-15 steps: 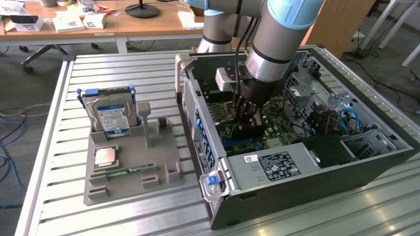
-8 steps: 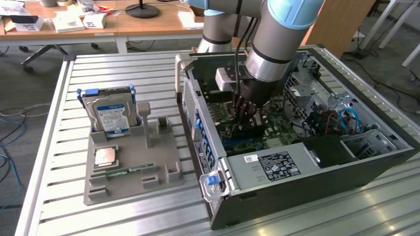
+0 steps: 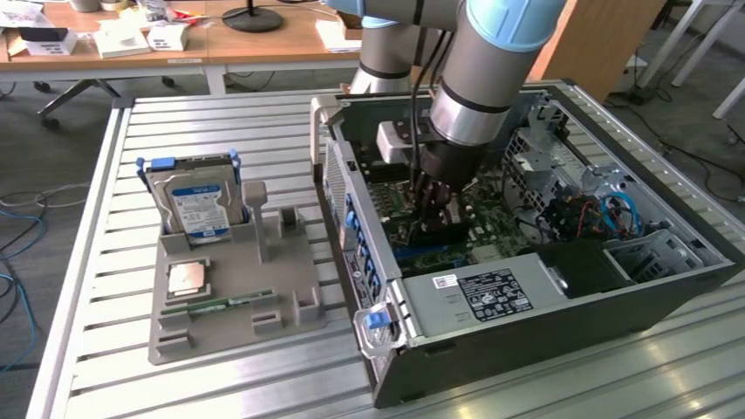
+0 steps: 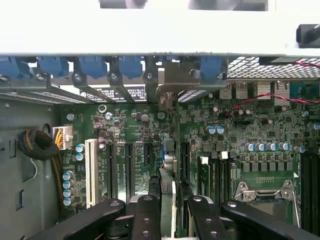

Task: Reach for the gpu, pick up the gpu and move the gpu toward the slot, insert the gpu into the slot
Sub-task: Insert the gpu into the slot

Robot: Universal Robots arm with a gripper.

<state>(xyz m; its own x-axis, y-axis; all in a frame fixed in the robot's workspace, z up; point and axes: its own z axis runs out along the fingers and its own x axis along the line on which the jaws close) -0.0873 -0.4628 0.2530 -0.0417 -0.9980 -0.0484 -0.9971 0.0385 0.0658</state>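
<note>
Your tool [image 4: 167, 212]: clamped on the gpu [image 4: 168, 165], card held edge-down directly beneath, aligned over the slot [image 3: 434, 256] on the motherboard [image 4: 130, 125] for straight seating.

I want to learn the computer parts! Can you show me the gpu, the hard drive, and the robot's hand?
gpu [image 4: 169, 165]: wrist view, upright edge of the card.
hard drive [image 3: 197, 202]: exterior view, blue label.
hand [image 3: 434, 194]: exterior view, between the dark fingertips inside the case.
</note>
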